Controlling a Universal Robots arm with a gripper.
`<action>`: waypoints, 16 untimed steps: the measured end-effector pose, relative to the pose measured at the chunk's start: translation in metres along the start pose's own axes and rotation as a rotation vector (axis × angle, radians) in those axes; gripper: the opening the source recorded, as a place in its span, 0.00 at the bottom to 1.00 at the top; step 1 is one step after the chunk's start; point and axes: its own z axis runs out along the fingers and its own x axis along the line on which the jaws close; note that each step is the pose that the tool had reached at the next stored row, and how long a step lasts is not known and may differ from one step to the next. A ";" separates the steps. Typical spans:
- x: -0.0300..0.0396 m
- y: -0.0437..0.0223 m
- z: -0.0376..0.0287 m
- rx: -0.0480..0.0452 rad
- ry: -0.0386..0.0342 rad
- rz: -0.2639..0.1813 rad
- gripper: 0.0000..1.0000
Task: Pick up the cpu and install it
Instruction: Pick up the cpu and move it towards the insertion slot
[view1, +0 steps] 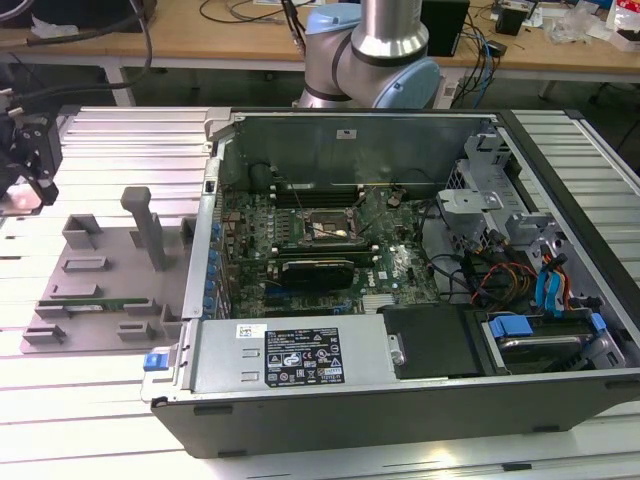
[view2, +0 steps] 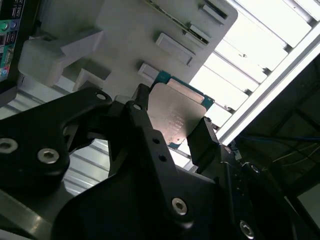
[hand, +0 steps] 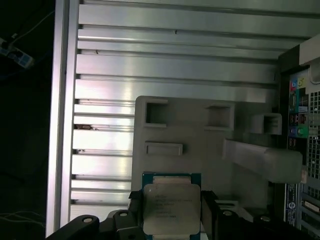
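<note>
The cpu (hand: 171, 207), a flat square chip with a silver-grey metal top on a green board, sits between my gripper's (hand: 171, 212) two black fingers (hand: 134, 212). The second wrist view shows the cpu (view2: 175, 117) tilted, with a finger pressed against each of two opposite edges, and the gripper (view2: 172, 125) shut on it. In the exterior view the gripper (view1: 30, 170) hangs above the table at the far left, beyond the grey tray (view1: 100, 285). The bare motherboard socket (view1: 330, 228) lies inside the open computer case (view1: 400, 380).
The grey tray (hand: 200, 135) with its recesses and upright post (view1: 148, 225) lies on the slatted metal table (view1: 60, 420), left of the case. A black graphics card (view1: 318, 270), cables and drive bays (view1: 530, 320) crowd the case's interior. The arm's base (view1: 375, 55) stands behind the case.
</note>
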 end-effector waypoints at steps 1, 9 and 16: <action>-0.0001 0.0000 -0.0021 0.0000 0.0000 0.000 0.55; -0.0005 0.0001 -0.0172 0.0000 0.0000 0.000 0.55; -0.0008 0.0002 -0.0303 0.0000 0.0000 0.000 0.55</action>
